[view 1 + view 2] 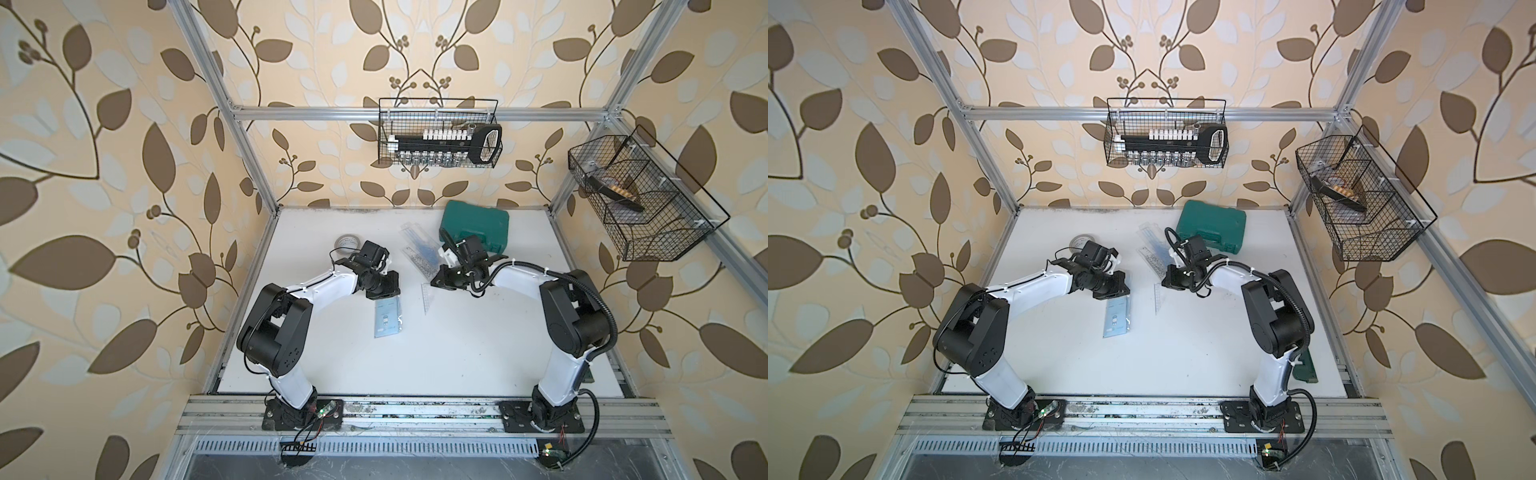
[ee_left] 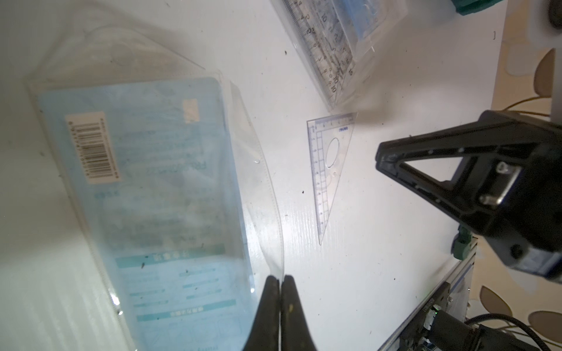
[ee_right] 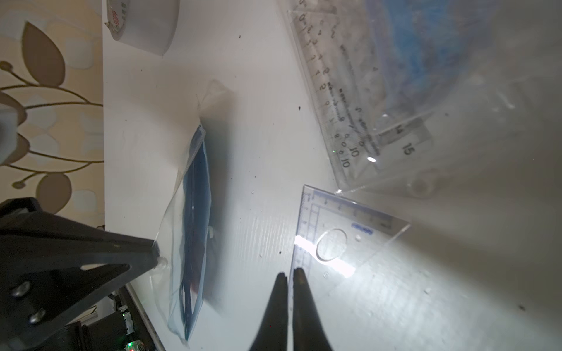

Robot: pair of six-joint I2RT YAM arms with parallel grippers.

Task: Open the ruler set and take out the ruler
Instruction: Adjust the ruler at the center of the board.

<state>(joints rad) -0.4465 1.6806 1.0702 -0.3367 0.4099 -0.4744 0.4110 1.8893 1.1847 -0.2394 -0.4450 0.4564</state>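
1. My left gripper (image 2: pixel 281 281) has its fingers pressed together, pinching the edge of the clear plastic pouch with a blue card inside (image 2: pixel 152 182).
2. In both top views the pouch sits near the frame's middle.
3. The clear triangular ruler (image 1: pixel 428 297) lies flat on the white table (image 1: pixel 457 353), just right of the pouch.
4. My right gripper (image 3: pixel 290 275) is all but closed, holding nothing, near the ruler.

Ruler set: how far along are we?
Done: set square lies out on the table. In hand: left gripper pinches the pouch flap. Right gripper is shut near the set square, holding nothing. Left: little; only the blue card shows in the pouch.
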